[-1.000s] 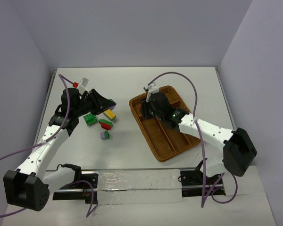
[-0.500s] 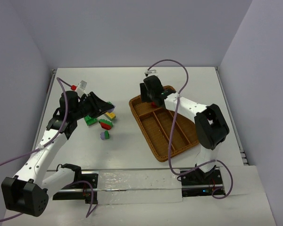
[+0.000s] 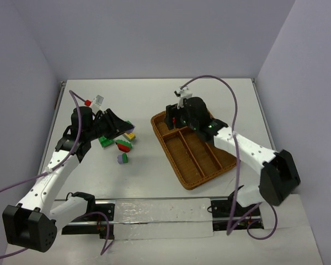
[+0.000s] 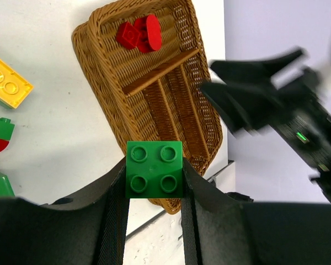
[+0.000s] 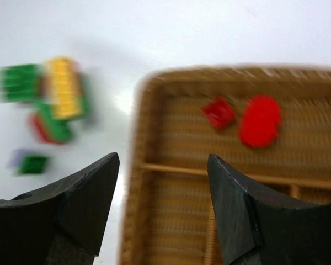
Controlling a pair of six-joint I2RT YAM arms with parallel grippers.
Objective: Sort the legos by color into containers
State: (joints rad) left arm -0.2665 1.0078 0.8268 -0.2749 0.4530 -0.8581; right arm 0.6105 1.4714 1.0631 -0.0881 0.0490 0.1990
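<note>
My left gripper point(image 4: 154, 165) is shut on a green lego point(image 4: 154, 169) with four studs, held above the table; in the top view this gripper point(image 3: 119, 126) hangs over the loose legos. On the table lie a green lego point(image 3: 105, 141), a yellow one point(image 3: 129, 135), a red-and-green clump point(image 3: 123, 145) and a purple-and-green clump point(image 3: 122, 158). The wicker tray point(image 3: 166, 154) holds two red legos point(image 5: 218, 112) point(image 5: 259, 120) in its crosswise section. My right gripper point(image 5: 163, 165) stands open and empty above that end of the tray point(image 5: 135, 165).
The tray's three long slots point(image 4: 182, 110) show only bare wicker. The right arm point(image 4: 276, 110) reaches over the tray from its right side. Purple cables loop above both arms. Walls close in the table at the back and sides.
The right gripper has opened wide over the tray's crosswise section and its arm has swung in and back out. The left arm has barely moved and keeps the green lego.
</note>
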